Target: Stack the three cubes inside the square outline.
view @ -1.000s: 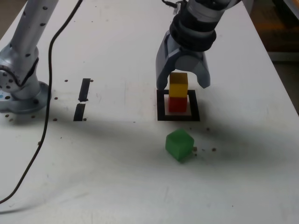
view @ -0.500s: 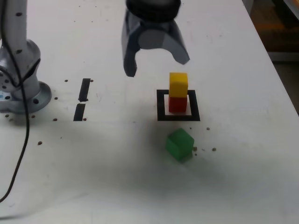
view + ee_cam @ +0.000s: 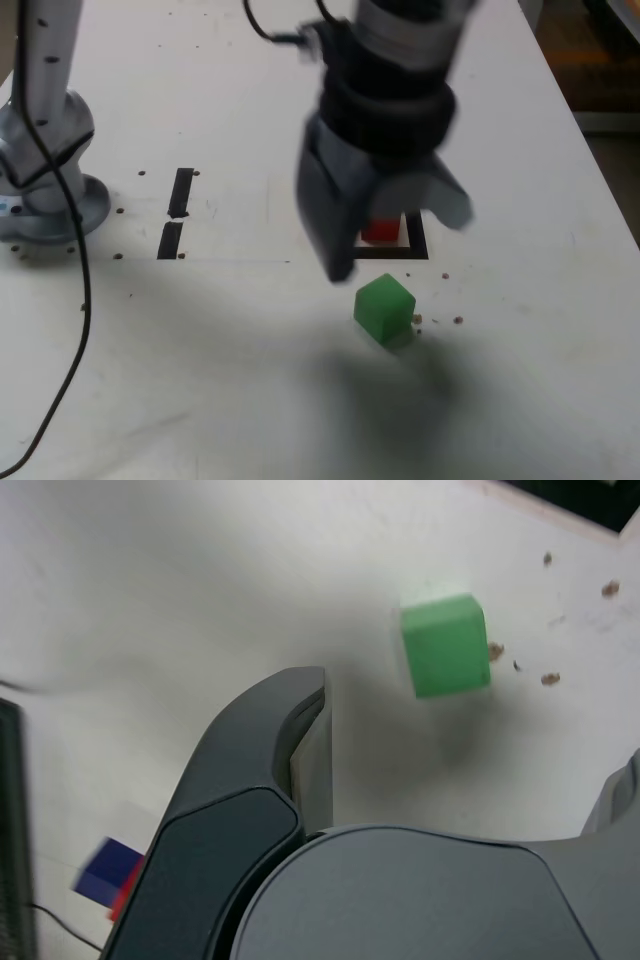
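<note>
The end effector (image 3: 400,240) hangs with its jaws spread wide and empty, above the green cube (image 3: 384,309) on the white surface (image 3: 250,340). Behind it, the red cube (image 3: 380,231) sits inside the square outline (image 3: 418,248), partly hidden; the yellow cube is hidden.

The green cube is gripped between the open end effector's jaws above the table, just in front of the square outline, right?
Not gripped. The green cube rests on the table, free of the open end effector, just in front of the square outline. The exterior view shows it; the wrist view agrees.
</note>
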You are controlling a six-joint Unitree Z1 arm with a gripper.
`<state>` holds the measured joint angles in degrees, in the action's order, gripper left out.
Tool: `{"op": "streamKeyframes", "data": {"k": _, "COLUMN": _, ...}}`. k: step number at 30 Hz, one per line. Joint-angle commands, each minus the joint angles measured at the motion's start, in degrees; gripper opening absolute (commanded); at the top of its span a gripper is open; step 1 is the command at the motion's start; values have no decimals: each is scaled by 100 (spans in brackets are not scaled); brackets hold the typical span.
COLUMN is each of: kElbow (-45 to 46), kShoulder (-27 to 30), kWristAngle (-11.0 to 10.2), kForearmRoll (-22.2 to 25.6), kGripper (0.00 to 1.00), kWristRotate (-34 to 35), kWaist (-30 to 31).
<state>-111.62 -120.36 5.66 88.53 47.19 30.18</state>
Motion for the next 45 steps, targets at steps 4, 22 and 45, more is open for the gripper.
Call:
{"op": "streamKeyframes", "data": {"k": 4, "kElbow": 10, "kShoulder": -655, "kWristAngle": 317, "kForearmRoll": -56, "kGripper": 100, "kWristRotate": -129, "kWaist": -97}}
{"op": "streamKeyframes", "data": {"k": 22, "kElbow": 1187, "kShoulder": -666, "kWristAngle": 460, "kForearmRoll": -1137, "kGripper": 99, "kWristRotate": -810, "kWaist": -558}}
{"op": "streamKeyframes", "data": {"k": 45, "kElbow": 702, "kShoulder": -935, "kWristAngle": 465, "kForearmRoll": -727, "kGripper": 35, "kWristRotate": -892, "kWaist": -727}}
